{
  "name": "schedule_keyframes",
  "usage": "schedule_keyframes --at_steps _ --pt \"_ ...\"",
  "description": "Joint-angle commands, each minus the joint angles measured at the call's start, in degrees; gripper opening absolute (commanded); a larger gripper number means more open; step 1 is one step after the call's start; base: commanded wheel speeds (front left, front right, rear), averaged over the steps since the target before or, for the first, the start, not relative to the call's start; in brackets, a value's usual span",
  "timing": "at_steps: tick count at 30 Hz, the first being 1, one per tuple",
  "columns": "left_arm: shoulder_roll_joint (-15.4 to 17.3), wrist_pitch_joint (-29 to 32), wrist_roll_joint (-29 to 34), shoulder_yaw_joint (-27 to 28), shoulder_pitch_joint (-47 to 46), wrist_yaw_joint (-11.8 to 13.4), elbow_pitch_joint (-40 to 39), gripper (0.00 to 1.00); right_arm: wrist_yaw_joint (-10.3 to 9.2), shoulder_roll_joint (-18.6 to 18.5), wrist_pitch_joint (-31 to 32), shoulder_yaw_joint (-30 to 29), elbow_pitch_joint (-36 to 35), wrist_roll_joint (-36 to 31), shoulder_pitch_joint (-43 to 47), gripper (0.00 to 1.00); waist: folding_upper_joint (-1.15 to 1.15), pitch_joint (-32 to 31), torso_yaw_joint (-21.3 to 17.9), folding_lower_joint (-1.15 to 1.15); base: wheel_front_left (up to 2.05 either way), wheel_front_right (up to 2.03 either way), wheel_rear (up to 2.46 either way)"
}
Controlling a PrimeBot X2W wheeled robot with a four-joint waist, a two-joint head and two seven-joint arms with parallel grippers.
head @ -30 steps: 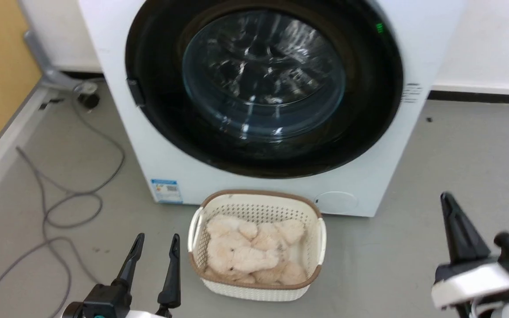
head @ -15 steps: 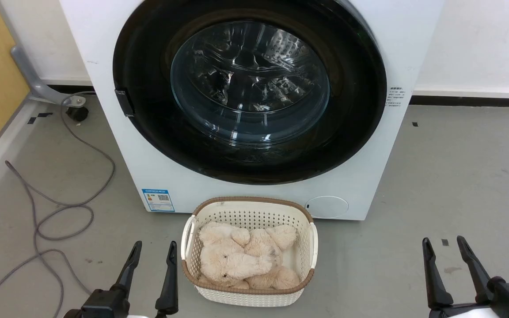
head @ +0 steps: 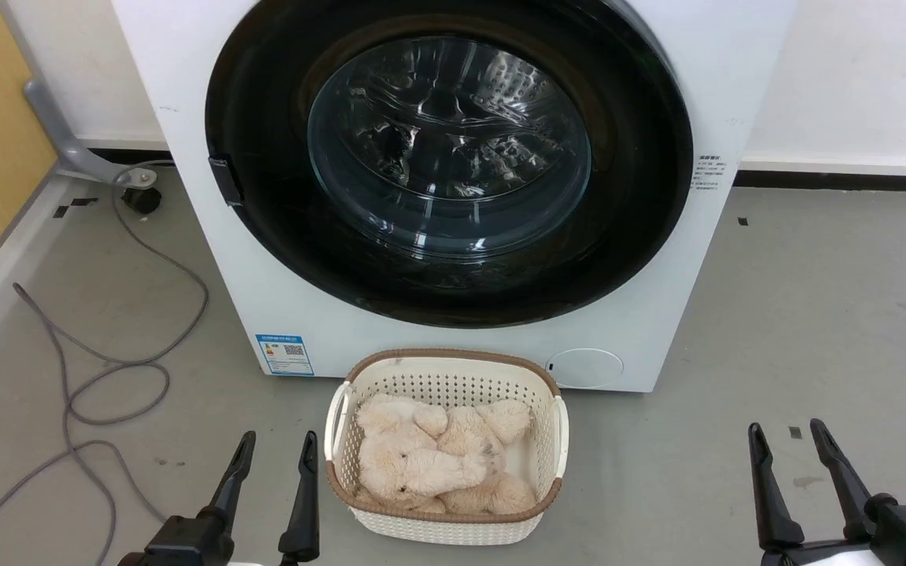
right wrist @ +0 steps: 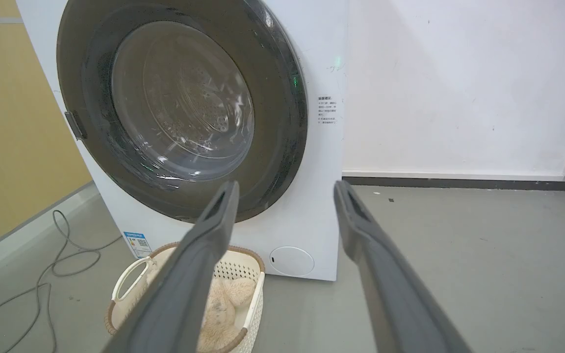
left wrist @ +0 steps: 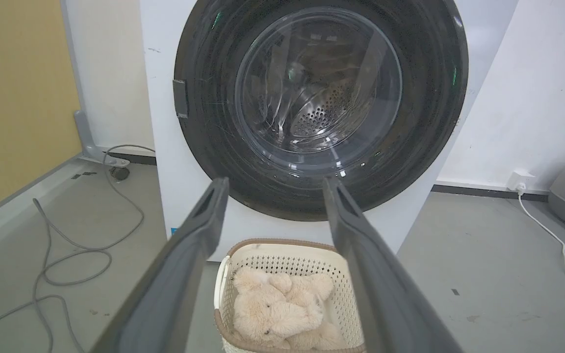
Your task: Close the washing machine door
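At seven o'clock the left gripper (head: 279,440) hangs with fingers apart, empty. At twelve o'clock the washing machine door (head: 449,149) lies flush against the washing machine (head: 657,314), with the basket (head: 445,358) at six. At five o'clock the right gripper (head: 785,431) is likewise spread, empty

The basket (head: 445,355) of plush toys stands just before the washing machine (head: 626,322), low under the washing machine door (head: 449,157) and between my left gripper (head: 279,437) and right gripper (head: 784,427) — it bars the low middle path. Bare floor (head: 657,472) ahead of my right gripper gives free passage; left of my left, a grey cable (head: 68,397) loops on the floor.
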Motion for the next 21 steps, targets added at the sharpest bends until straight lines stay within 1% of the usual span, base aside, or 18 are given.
schedule_keyframes --at_steps 1,2,3,21 --pt "0.0 -0.2 -0.2 0.0 0.4 0.0 0.0 1.0 -0.04 0.3 -0.3 0.0 -0.3 0.0 0.7 1.0 0.0 0.0 0.0 0.0 0.0 0.0 0.0" --pt "0.0 -0.2 -0.3 0.0 0.4 -0.1 0.0 1.0 -0.04 0.3 -0.3 0.1 -0.3 0.0 0.7 1.0 0.0 0.1 0.0 0.0 0.0 0.0 0.0" --pt "0.0 0.0 -0.2 0.0 0.0 0.0 0.0 0.0 0.0 0.0 0.0 0.1 0.0 0.0 0.0 0.0 0.0 0.1 0.0 0.0 0.0 0.0 0.0" --pt "0.0 1.9 1.1 0.4 -0.7 0.5 -0.4 0.0 0.0 0.0 1.9 0.5 -0.5 -0.8 -0.7 0.0 0.0 0.3 -0.3 0.0 0.0 0.0 0.0"
